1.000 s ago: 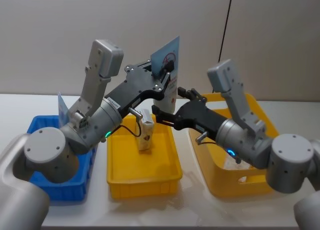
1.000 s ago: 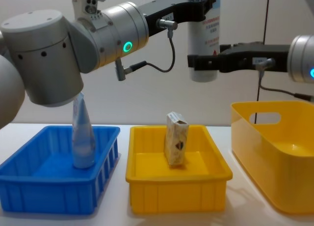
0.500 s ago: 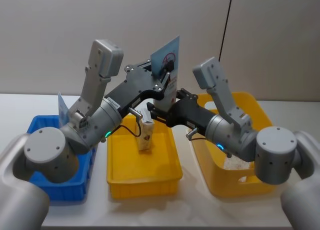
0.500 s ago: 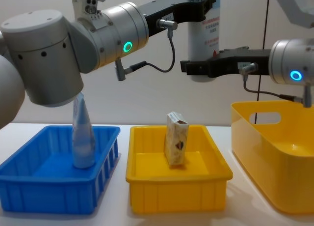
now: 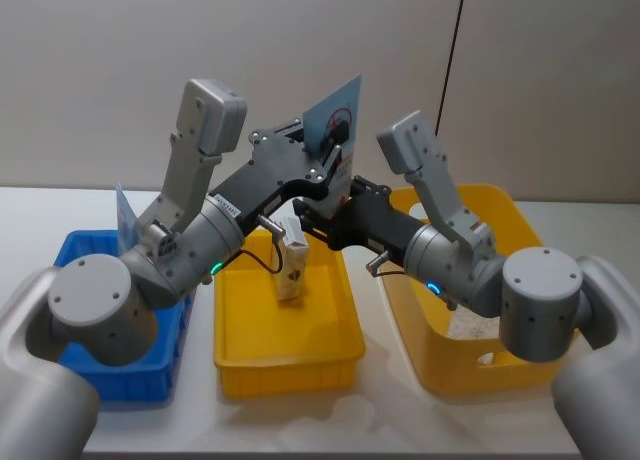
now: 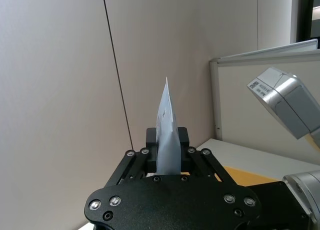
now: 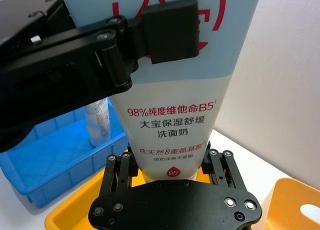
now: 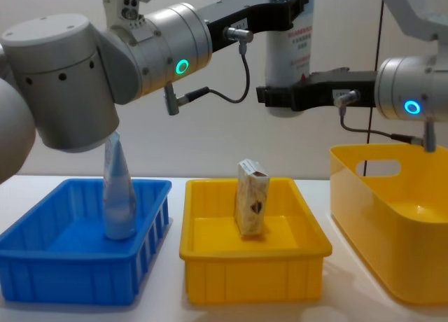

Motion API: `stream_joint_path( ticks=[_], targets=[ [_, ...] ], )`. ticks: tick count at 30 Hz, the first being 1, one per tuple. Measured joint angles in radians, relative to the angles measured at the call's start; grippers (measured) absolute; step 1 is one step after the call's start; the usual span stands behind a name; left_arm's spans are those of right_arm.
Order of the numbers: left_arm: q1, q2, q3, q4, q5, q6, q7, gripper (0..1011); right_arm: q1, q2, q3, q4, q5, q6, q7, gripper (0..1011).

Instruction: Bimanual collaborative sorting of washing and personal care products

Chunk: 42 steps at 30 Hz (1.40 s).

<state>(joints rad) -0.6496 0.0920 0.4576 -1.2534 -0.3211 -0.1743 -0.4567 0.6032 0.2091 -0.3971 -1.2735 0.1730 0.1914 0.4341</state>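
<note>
High over the yellow tray (image 8: 252, 273), my left gripper (image 8: 290, 3) is shut on a white tube (image 8: 287, 63) with red and blue text, near its flat end. My right gripper (image 8: 276, 96) is closed on the tube, reaching in from the right with its fingers on either side of the tube's (image 7: 172, 90) lower cap end. The left wrist view looks along the tube's (image 6: 167, 135) thin edge. A beige carton (image 8: 250, 206) stands upright in the yellow tray. A translucent bluish tube (image 8: 119, 196) stands in the blue bin (image 8: 70, 280).
A deep yellow basket (image 8: 392, 266) with a handle slot stands to the right of the tray. The three containers sit in a row on the white table, with a plain wall behind them.
My right gripper has moved left from beside the tube until its fingers flank the tube's lower end. The left arm, the tube and the things in the bins have stayed still.
</note>
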Motion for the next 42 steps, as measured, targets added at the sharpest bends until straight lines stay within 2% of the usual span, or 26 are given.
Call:
stream_joint_path(
  ticks=[3, 14, 18, 19, 20, 24, 28, 42],
  targets=[
    [0.0, 0.0, 0.0, 0.0, 0.0, 0.0, 0.0, 257, 0.001, 0.0, -0.001, 0.0, 0.001, 0.0, -0.002, 638],
    [0.0, 0.0, 0.0, 0.0, 0.0, 0.0, 0.0, 610, -0.004, 0.004, 0.003, -0.015, 0.018, 0.008, -0.017, 638],
    [0.0, 0.0, 0.0, 0.0, 0.0, 0.0, 0.0, 748, -0.011, 0.006, 0.015, -0.028, 0.032, 0.025, -0.03, 638],
    [0.0, 0.0, 0.0, 0.0, 0.0, 0.0, 0.0, 748, -0.013, 0.006, 0.018, -0.031, 0.036, 0.03, -0.034, 638],
    [0.0, 0.0, 0.0, 0.0, 0.0, 0.0, 0.0, 805, -0.014, 0.006, 0.021, -0.033, 0.038, 0.033, -0.037, 638],
    [0.0, 0.0, 0.0, 0.0, 0.0, 0.0, 0.0, 928, -0.023, 0.006, 0.041, -0.048, 0.053, 0.059, -0.062, 638],
    [0.0, 0.0, 0.0, 0.0, 0.0, 0.0, 0.0, 1001, -0.03, 0.006, 0.059, -0.06, 0.064, 0.083, -0.09, 638],
    [0.0, 0.0, 0.0, 0.0, 0.0, 0.0, 0.0, 1001, -0.049, 0.002, 0.121, -0.083, 0.063, 0.189, -0.223, 638]
  ],
)
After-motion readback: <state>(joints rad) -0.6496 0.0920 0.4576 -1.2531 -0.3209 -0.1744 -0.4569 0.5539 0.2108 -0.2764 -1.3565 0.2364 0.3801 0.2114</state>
